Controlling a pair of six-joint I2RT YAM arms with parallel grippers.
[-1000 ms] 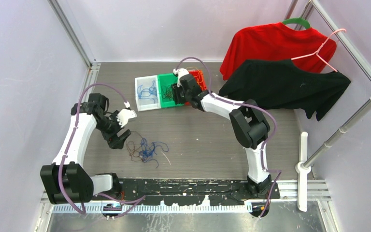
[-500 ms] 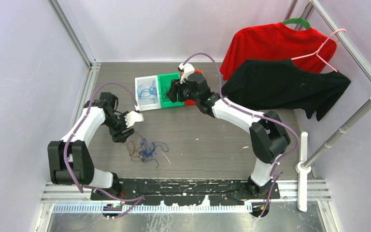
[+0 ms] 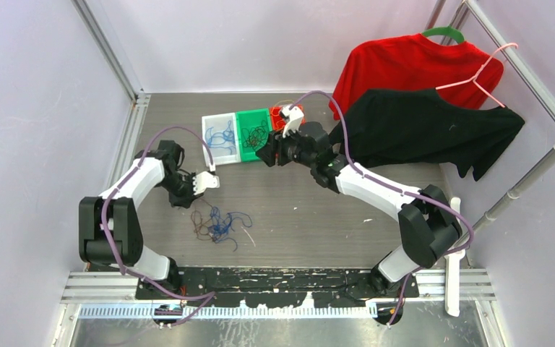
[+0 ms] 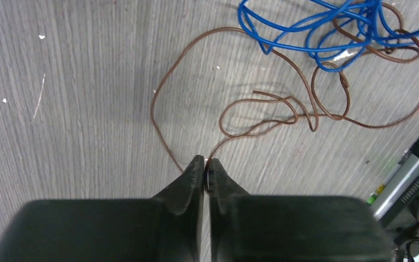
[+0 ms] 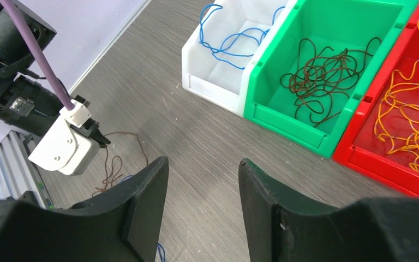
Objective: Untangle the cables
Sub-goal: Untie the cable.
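right gripper (image 5: 203, 172) is backing off the green bin (image 5: 289, 124) toward mid-frame, fingers wide apart, empty; left gripper (image 4: 204, 165) is pinching brown cable (image 4: 153, 109).

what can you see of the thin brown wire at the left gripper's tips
The thin brown wire is a glossy, floppy strand lying in loose open loops on the grey wood-grain tabletop. Two runs of it converge at the tips of the left gripper, which is shut on it. Farther off it winds into a tangle with a thin blue wire. One loose end lies free among the loops.
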